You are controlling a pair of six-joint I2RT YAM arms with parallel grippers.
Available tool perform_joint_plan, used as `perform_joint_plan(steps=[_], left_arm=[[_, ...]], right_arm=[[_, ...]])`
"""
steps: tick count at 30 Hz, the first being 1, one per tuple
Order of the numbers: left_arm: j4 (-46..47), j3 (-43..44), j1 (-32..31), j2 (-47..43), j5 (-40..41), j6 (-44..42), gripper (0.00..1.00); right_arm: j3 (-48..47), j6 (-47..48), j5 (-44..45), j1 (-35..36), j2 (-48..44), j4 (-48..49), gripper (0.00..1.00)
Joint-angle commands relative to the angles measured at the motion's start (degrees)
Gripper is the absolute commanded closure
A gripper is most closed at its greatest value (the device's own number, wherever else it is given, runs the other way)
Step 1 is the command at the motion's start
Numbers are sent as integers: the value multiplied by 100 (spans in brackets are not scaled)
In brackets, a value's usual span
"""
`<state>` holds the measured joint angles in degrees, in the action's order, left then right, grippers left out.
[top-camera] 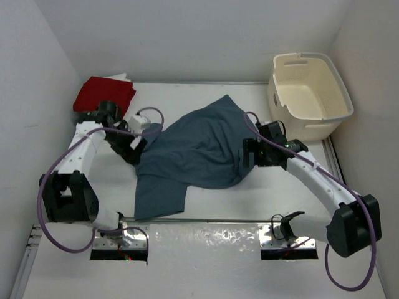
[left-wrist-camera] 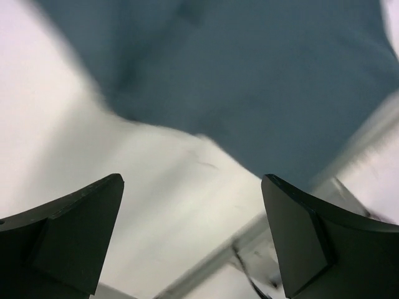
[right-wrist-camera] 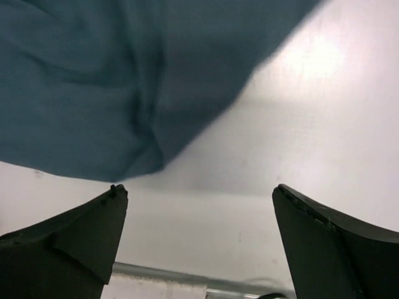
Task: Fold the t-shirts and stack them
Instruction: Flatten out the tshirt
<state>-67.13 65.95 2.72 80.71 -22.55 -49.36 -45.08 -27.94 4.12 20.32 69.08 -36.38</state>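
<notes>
A slate blue-grey t-shirt (top-camera: 193, 152) lies crumpled across the middle of the table, one flap reaching the front edge. A red t-shirt (top-camera: 103, 93) sits folded at the back left, with a white one (top-camera: 120, 77) peeking out behind it. My left gripper (top-camera: 138, 149) hangs at the blue shirt's left edge, open and empty; its wrist view shows the blue cloth (left-wrist-camera: 249, 75) beyond the fingers (left-wrist-camera: 75, 230). My right gripper (top-camera: 248, 154) stands at the shirt's right edge, open and empty, the blue cloth (right-wrist-camera: 93, 81) just past its fingers (right-wrist-camera: 336, 243).
A cream laundry basket (top-camera: 310, 93) stands at the back right, close to the right arm's wrist. White walls close in the table on the left, back and right. A metal rail (top-camera: 206, 219) runs along the table's front edge.
</notes>
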Motion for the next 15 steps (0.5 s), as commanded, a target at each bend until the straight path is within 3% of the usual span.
perform_joint_plan(steps=[1,3,6,10,12,15], left_arm=[[1631,960,88,514,583,969,7],[1939,1130,385,1016,725,2012,8],[2590,1069,1430,1184,173,2833,10],[3248,640,2047,956,830,3055,11],[3417,472,2468,763,928,3239,11],[3418,339,3206,666,752,3486,11]], right_arm=[[-992,857,177,427,104,534,4],[-1736,1289,247,1127,771,553,4],[-2852,1879,274,2208,2036,351,5],[-3629,2529,-121,3626,3259,850,8],[-4532,2688,-305,4188,4163,809,7],[-5860,2340,-719,4506,5438,912,6]])
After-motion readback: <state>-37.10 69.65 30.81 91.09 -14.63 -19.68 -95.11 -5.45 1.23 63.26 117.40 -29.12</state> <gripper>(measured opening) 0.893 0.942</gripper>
